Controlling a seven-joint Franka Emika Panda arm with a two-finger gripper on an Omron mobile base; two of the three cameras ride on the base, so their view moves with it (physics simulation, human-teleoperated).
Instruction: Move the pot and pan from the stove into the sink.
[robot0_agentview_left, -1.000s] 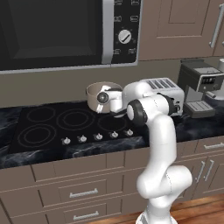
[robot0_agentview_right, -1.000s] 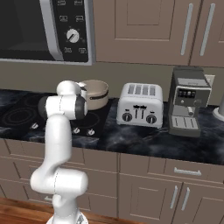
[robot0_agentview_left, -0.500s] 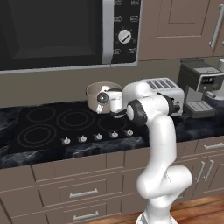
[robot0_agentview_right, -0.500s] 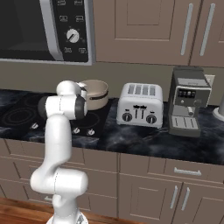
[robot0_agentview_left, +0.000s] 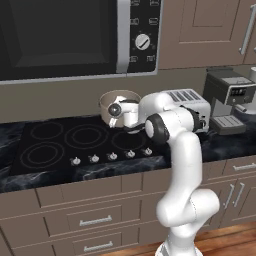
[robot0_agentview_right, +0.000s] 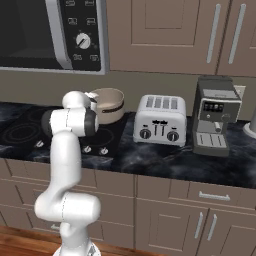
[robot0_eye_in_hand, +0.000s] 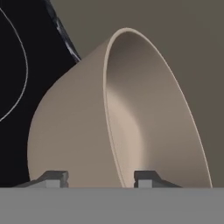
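The beige pot (robot0_agentview_left: 132, 97) is at the back right of the black stove (robot0_agentview_left: 55, 145), by the wall. My gripper (robot0_agentview_left: 119, 107) reaches over the cooktop to the pot's near rim. In the hand view the pot (robot0_eye_in_hand: 78, 122) looms large and tilted, and the gripper (robot0_eye_in_hand: 100, 178) straddles its wall: one fingertip (robot0_eye_in_hand: 52, 177) outside, the other inside the pale bowl. Both tips press on the wall, so the jaws hold the pot. From the right, the pot (robot0_agentview_right: 110, 103) shows just behind the hand. The pan and the sink are out of view.
A black microwave (robot0_agentview_left: 60, 35) hangs low over the stove. A white toaster (robot0_agentview_right: 161, 120) and a coffee machine (robot0_agentview_right: 215, 122) stand on the counter right of the pot. Small silver knobs (robot0_agentview_left: 110, 156) line the stove's front edge.
The jaws have narrowed a little around the pot's wall. The hand has moved a little up and left, and the pot has risen a little with it.
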